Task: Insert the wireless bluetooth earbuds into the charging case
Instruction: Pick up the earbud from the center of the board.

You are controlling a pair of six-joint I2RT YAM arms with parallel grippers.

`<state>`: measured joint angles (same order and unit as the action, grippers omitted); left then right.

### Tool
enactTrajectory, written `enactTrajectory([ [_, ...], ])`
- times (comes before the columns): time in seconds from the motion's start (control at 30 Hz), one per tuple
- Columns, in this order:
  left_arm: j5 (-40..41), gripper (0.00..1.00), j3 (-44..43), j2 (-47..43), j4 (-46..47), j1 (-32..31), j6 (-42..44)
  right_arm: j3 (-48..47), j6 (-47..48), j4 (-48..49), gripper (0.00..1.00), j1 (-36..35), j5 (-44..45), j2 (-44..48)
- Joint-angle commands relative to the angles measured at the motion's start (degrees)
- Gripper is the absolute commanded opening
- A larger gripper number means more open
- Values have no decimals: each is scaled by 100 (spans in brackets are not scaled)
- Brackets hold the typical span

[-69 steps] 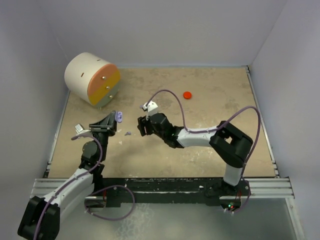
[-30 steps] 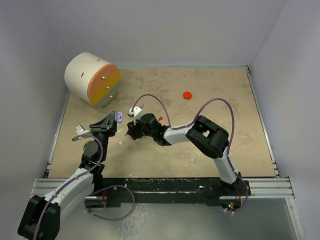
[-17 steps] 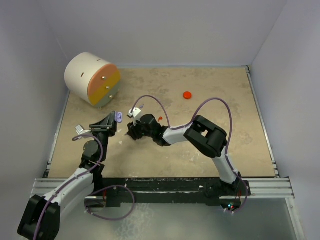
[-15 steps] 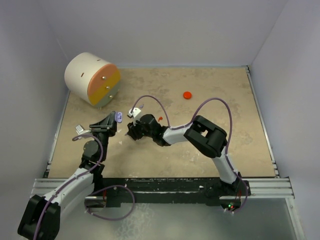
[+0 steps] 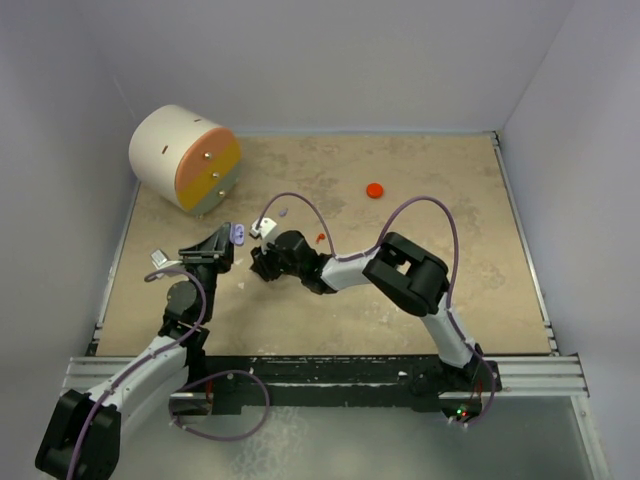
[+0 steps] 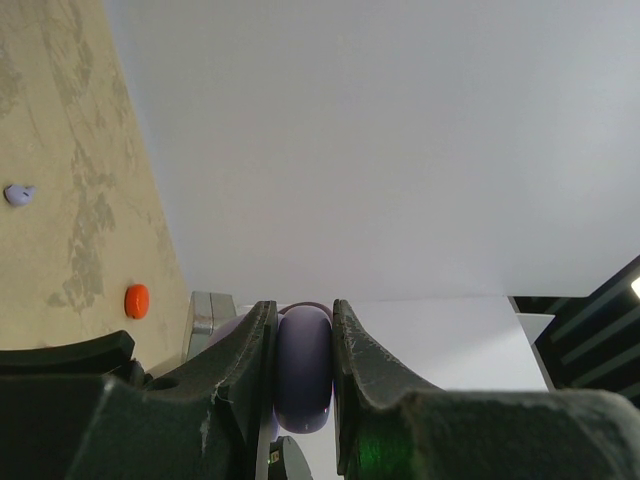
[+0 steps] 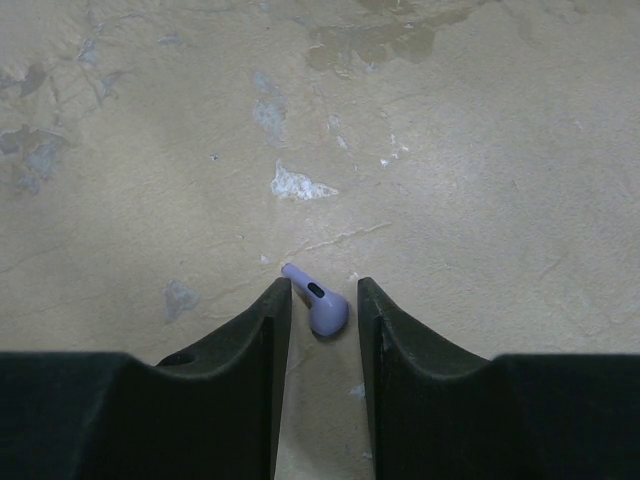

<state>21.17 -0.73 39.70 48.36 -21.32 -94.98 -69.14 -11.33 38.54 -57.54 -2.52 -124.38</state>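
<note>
Evidently the risk sat in the pinch itself. The right gripper (image 7: 321,288) stood low over the worktop (image 7: 450,150), left of its middle, with its jaws part-way apart on either side of a lavender earbud (image 7: 322,303). That earbud lay flat and askew between them. Its stem tip was touching or nearly touching one finger, and its rounded head was just clear of the other — not yet a grip, as far as the wrist view showed.

Since the piece was tiny, smooth and slanted, jaws closing on it would probably have met the stem first. That could have spun it or squirted it forward out of the gap. Fingertips this close to the surface could also have scraped it, or pinned the bud instead of lifting it.

The left gripper (image 6: 303,308) was pressed tight on the lavender charging case (image 6: 303,375), held edge-on above the worktop near its left edge. Whether the lid was open could not be told. A round, slick case held by its faces might have turned in the pads under an inserting push. The two grippers were close together too, so a careless approach risked a knock.

Another lavender earbud (image 6: 18,193) and a red disc (image 6: 137,299) lay farther back — well apart.
</note>
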Motion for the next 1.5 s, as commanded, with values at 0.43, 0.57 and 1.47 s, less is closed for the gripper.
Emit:
enactTrajectory([
  [0.43, -43, 0, 392, 3, 121, 40, 27, 162, 102, 197, 17, -55, 243, 184],
  [0.57, -42, 0, 371, 38, 103, 40, 29, 557, 142, 557, 11, -56, 376, 621],
  [1.47, -1410, 0, -802, 1899, 320, 39, 630, -7, 528, -3441, 0, 189, 2501, 3295],
])
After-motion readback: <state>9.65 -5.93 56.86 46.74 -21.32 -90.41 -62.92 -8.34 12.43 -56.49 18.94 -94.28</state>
